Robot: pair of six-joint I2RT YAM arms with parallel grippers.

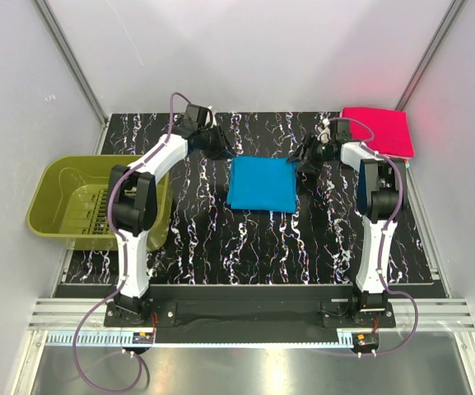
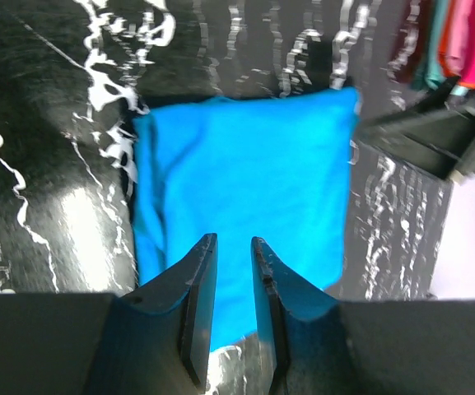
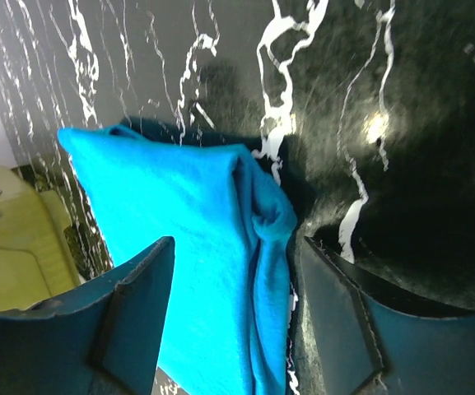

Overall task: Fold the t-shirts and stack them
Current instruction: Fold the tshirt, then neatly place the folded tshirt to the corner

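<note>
The bright blue folded cloth t-shirt (image 1: 260, 183) lies flat, central on the black marbled table (image 1: 221, 239), between 2 released end effectors. The left end effector (image 2: 234, 240) is narrowly parted. The right end effector (image 3: 235, 247) is wide, straddling its rumpled edge. The magenta-pink folded stack (image 1: 379, 130) at the far right is likely its destination.

Left of centre in my overhead view sits an olive-green plastic basket (image 1: 46, 206) with a slotted floor, its right side over the left edge of my tabletop (image 1: 245, 247). That tabletop is glossy black with white marble veining, and lamp glare shows on it in both wrist views. Plain white walls (image 1: 262, 49) close in the top and both sides of the frame. Along the bottom run aluminium rails (image 1: 64, 314), with a brushed metal sheet (image 1: 245, 370) below them.
</note>
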